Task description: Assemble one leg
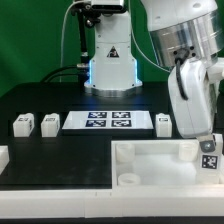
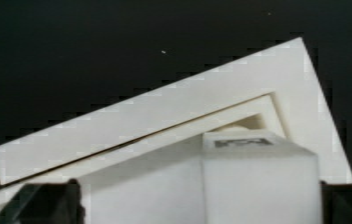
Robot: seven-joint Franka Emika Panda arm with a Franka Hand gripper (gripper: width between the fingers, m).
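My gripper [image 1: 206, 146] is open around a leg [image 1: 208, 156], a small white block with a black-and-white marker. The leg stands upright at the far right corner of the big white tray [image 1: 150, 166] at the exterior view's right. In the wrist view the leg [image 2: 199, 180] is between my dark fingers [image 2: 41, 205], with the gripper [image 2: 194, 206] open around it. Under it lies the tray's corner [image 2: 155, 125]. The leg rests on the tray.
Two more legs [image 1: 23, 125] [image 1: 50, 122] lie at the exterior view's left and another [image 1: 165, 122] right of the marker board [image 1: 108, 121]. A white part [image 1: 3, 155] sits at the left edge. The arm's base [image 1: 110, 60] stands behind.
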